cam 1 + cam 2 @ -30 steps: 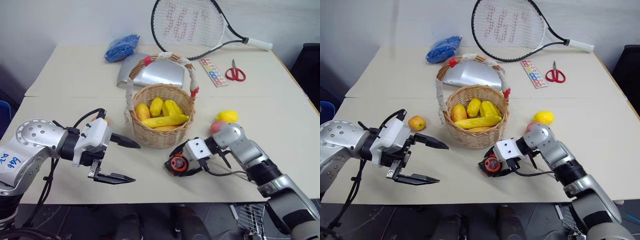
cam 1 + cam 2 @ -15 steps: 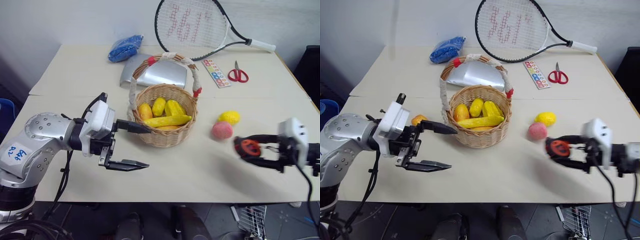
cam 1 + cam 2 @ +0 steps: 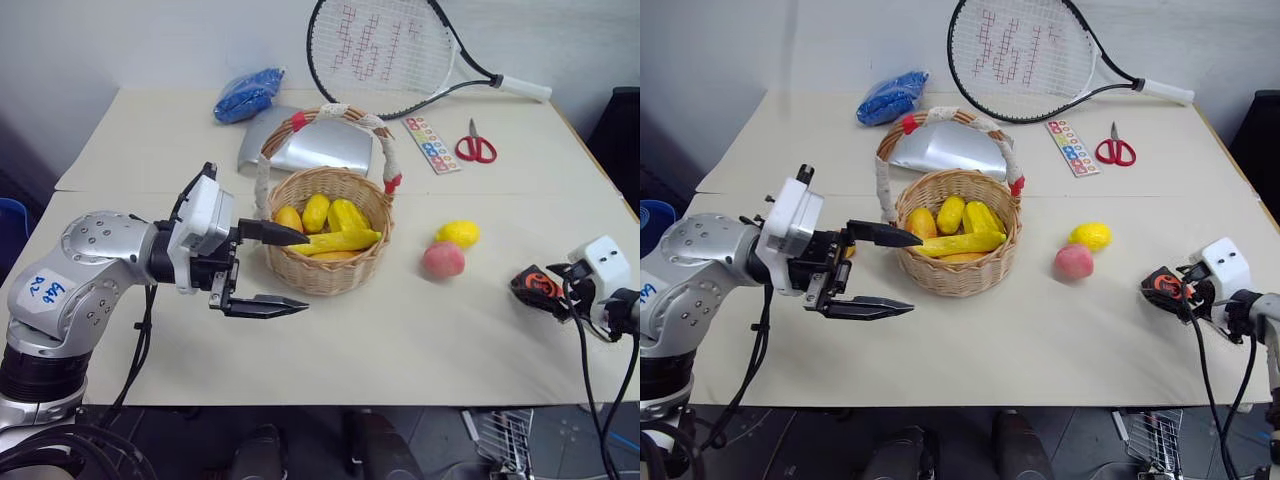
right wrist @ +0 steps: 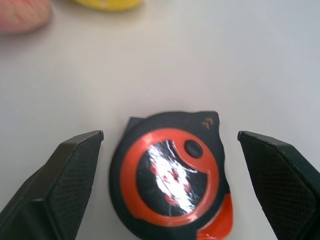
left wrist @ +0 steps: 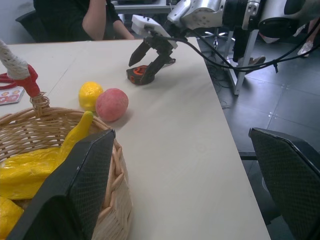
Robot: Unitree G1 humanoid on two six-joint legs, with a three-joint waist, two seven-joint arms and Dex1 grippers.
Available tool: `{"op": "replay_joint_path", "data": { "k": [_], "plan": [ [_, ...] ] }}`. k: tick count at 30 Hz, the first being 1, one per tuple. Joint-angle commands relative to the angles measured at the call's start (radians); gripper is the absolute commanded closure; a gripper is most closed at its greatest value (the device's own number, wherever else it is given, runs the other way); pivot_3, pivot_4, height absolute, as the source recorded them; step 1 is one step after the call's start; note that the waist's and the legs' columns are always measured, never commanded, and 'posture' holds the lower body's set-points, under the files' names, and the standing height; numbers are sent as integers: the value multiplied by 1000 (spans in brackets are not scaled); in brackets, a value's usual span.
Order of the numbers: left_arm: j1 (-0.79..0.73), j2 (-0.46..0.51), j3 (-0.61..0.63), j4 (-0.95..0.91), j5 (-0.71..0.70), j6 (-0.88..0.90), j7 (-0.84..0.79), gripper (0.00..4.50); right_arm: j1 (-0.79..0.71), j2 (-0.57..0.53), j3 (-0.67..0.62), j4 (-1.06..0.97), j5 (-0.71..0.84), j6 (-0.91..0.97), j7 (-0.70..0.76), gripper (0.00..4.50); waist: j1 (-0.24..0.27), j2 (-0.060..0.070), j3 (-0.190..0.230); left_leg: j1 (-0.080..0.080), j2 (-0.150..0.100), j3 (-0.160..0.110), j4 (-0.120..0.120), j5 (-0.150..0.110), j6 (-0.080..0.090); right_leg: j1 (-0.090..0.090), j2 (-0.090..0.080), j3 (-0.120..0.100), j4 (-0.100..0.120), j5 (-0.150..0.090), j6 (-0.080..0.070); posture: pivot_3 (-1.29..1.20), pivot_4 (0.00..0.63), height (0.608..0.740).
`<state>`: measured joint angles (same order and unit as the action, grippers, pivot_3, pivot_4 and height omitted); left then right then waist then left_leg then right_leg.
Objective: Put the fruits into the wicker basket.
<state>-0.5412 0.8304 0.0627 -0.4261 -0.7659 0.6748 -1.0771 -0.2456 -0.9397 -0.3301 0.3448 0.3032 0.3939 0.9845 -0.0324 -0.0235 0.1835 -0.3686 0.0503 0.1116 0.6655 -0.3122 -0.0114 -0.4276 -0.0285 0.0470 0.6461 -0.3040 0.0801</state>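
Observation:
The wicker basket [image 3: 325,275] stands mid-table and holds several yellow and orange fruits [image 3: 330,225]. To its right on the table lie a yellow lemon [image 3: 458,233] and a pink-red peach [image 3: 443,259]. A bit of an orange-yellow fruit [image 3: 848,250] peeks out behind my left gripper [image 3: 300,268], which hovers open and empty at the basket's left side, pointing right. My right gripper [image 3: 535,290] is open near the table's right edge. The orange-and-black tape measure [image 4: 172,185] lies on the table between its fingers, with a gap on each side.
Behind the basket sit a silver curved cover [image 3: 320,150], a blue bag [image 3: 245,93], a tennis racket [image 3: 385,50], a colour strip [image 3: 432,143] and red scissors [image 3: 473,148]. A person [image 5: 95,20] sits beyond the table's far end in the left wrist view.
My right gripper swung from the basket's front to the table's right edge carrying the tape measure, then opened, leaving it on the table. My left gripper rose slightly toward the basket.

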Motion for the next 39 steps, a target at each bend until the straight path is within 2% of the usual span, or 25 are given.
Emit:
{"op": "replay_joint_path", "data": {
  "k": [1,5,9,11,14,18,23,28,31,39],
  "plan": [
    [28,8,85,-47,-41,16,54,0,-24,-78,-98,-142,135,91,96,34,2,0,0,0,0,0,0,0,0,0,0,0,0,0,0,0,150,740],
    [132,-17,279,-93,-144,129,278,0,-16,-126,-129,-475,397,280,237,34,-8,1,1,1,5,2,-1,-1,0,0,-1,3,1,0,0,0,150,740],
    [359,-14,486,-197,-128,256,490,0,-103,-85,-62,-621,445,295,162,34,-24,0,0,2,12,0,-1,-3,-5,0,3,2,1,0,0,0,150,740],
    [449,-30,581,-236,-148,341,602,0,-177,-69,-42,-646,525,364,131,34,-23,-2,2,2,11,0,0,-3,-5,0,3,1,0,0,-1,0,150,740],
    [505,-87,679,-257,-173,494,817,0,-261,-49,-7,-704,614,408,124,34,-14,-2,2,1,10,0,0,-4,-3,-1,1,1,-1,0,-1,0,150,740],
    [420,-192,736,-211,-239,643,1040,0,-324,-16,46,-755,635,406,91,34,6,-5,1,0,9,0,1,-5,-1,0,1,1,-2,0,-1,0,150,740],
    [121,-400,800,-28,-220,815,1316,0,-348,-5,98,-790,610,370,86,34,16,-8,1,-1,5,-4,2,-5,0,1,-2,-3,-1,0,-1,0,150,740],
    [-102,-566,908,100,-206,927,1454,0,-338,6,101,-809,603,366,45,34,18,-9,1,-2,4,-4,2,-4,-1,1,-3,-3,-2,1,-1,0,150,740],
    [-141,-594,916,164,-190,940,1530,0,-315,16,88,-833,605,361,8,34,7,-9,1,-2,4,-3,1,-3,-2,0,-3,-4,-3,1,-1,0,150,740],
    [-262,-565,861,386,-68,940,1596,0,-264,28,64,-864,605,339,-71,34,7,-9,1,-1,6,-2,1,-2,-6,-1,-2,-4,-1,1,-1,0,150,740]
  ]
}}
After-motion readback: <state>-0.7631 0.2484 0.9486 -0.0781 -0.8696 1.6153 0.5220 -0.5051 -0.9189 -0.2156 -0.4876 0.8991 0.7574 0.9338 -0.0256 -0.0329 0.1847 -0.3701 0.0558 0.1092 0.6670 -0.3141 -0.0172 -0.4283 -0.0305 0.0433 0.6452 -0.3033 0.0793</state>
